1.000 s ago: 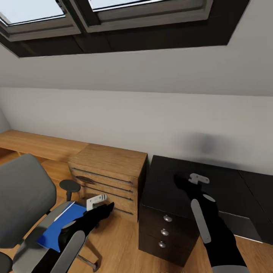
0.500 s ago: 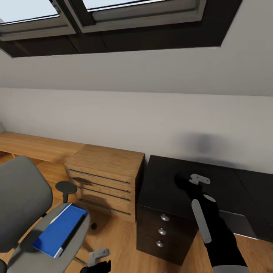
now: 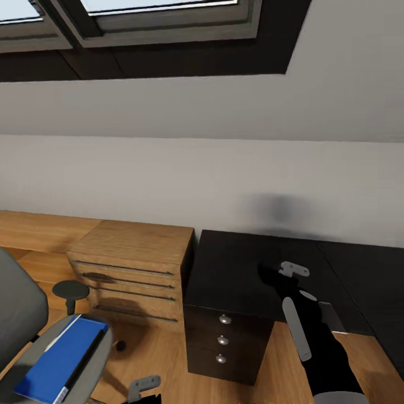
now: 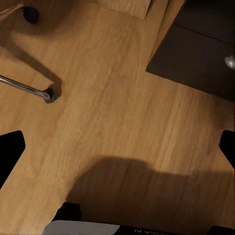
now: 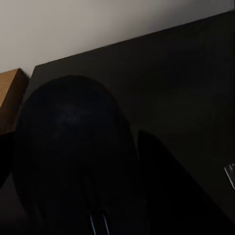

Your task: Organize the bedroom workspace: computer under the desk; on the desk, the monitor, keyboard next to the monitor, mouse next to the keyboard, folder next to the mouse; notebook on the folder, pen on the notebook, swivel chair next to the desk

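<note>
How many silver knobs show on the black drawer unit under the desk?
3, stacked in one vertical line on the drawer unit front: top knob, middle knob, bottom knob. None seems hidden.

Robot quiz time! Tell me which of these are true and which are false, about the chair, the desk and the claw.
1. The bright blue flat folder lies on the grey swivel chair. True.
2. The black desk has three round silver knobs. True.
3. The light wooden drawer unit stands right of the desk. False: it stands left of it.
4. The left claw hangs over the desk. False: it hangs open over the wooden floor.
</note>
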Available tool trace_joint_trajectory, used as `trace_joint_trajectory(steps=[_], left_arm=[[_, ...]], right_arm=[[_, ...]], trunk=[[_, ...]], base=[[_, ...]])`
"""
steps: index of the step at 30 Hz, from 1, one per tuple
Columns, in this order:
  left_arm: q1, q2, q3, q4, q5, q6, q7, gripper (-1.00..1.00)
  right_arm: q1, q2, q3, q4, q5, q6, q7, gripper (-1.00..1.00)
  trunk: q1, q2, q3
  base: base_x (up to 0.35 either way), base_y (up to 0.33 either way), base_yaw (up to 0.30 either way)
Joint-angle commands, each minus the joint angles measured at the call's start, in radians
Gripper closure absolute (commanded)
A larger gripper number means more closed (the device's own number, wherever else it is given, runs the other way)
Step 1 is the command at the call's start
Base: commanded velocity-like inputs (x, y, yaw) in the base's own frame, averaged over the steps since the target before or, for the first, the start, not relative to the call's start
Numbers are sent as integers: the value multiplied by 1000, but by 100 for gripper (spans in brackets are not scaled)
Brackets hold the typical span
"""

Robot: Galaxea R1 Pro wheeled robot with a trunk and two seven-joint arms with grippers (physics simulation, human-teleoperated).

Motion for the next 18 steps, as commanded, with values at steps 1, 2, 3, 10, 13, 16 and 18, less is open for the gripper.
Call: trace_joint_trajectory(steps=[1,2,3,10,13,16,18], left_arm=[[-1,1,-4,-2,5,3,8,-100],[-1,1,-4,-2,5,2,8,-100],[-1,1,-5,-2,5,2,8,-100],[-1,4,-4,-1,5,1,8,-100],[-1,4,-4,-1,5,1,8,-100],[-1,4,-4,-1,6,1,8,-100],[-1,4,-4,-1,6,1,8,-100]], right_arm=[[-1,1,0,2,-14,2,-7,100],[-1,1,1,5,-14,2,-8,100],[-1,2,1,6,-13,2,-7,100],[-1,5,4,34,-15,1,-6,100],[-1,5,4,36,-15,1,-6,100],[-1,4,4,38,-14,1,-6,100],[-1,4,4,38,-13,1,-6,100]], trunk=[[0,-1,-1],[0,-1,0],[0,-1,0],[0,-1,4],[0,-1,5],[0,-1,7],[0,-1,8]], base=[[0,0,-274],[0,0,-274],[0,0,-275],[0,0,-275],[0,0,-275],[0,0,-275],[0,0,-275]])
